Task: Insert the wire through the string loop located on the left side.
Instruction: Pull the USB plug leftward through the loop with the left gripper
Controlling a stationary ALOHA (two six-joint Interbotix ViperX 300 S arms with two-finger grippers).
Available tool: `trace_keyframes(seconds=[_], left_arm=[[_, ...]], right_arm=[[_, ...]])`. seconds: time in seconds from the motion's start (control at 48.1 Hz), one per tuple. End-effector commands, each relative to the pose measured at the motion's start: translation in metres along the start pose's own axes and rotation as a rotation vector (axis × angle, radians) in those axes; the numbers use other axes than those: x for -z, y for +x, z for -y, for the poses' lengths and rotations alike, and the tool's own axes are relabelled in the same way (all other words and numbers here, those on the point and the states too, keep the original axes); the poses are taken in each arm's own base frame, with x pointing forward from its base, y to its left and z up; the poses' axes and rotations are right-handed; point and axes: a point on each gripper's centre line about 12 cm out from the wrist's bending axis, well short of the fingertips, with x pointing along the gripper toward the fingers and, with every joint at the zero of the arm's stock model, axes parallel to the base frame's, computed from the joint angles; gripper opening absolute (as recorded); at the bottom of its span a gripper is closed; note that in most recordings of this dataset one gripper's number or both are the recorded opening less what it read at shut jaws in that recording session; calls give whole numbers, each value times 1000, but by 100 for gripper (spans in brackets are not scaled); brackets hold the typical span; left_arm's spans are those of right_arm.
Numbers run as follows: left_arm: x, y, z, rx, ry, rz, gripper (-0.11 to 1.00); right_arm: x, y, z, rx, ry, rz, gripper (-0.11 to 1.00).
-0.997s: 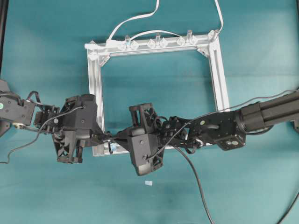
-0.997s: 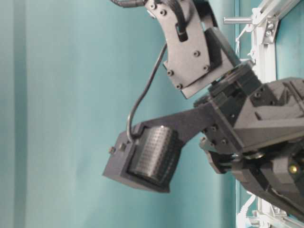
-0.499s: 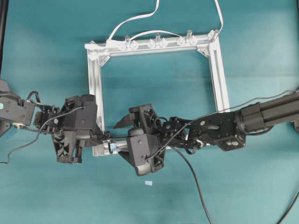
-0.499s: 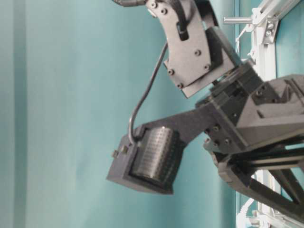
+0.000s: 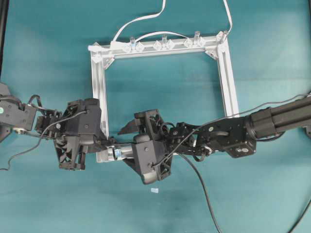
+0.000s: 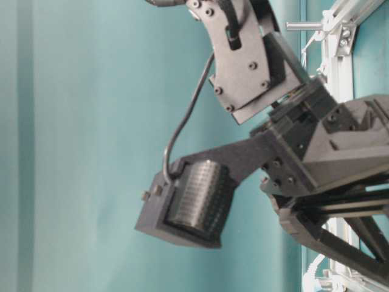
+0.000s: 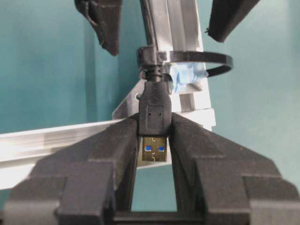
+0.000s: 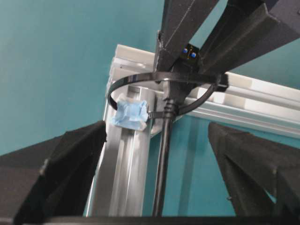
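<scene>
Plug through loop point(image 8: 140, 93); handoff done.
Left gripper point(image 7: 153, 140) clamps wire point(image 7: 153, 110), right gripper point(image 8: 154, 159) released; you pull next.

Both arms reach inward and meet near the metal frame's front edge, left of its middle. The left gripper point(image 7: 153, 154) points toward the right one, its fingers point(image 7: 110, 145) clamped on a plug. The right gripper point(image 5: 127, 145) faces it — jaws spread wide, holding nothing, wrist rolled to one side.
</scene>
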Motion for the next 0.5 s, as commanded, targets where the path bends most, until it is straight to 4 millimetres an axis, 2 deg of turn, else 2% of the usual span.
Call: trace_keyframes(seconds=[0.0,0.478], left_arm=[[-8,-10,3,9,-2,26,20],[29,-53,4,24,-5,-49,20]], right_arm=[[-14,-5,1,4,-1,40,95],[-14,-6,0,3,-2,38,95]])
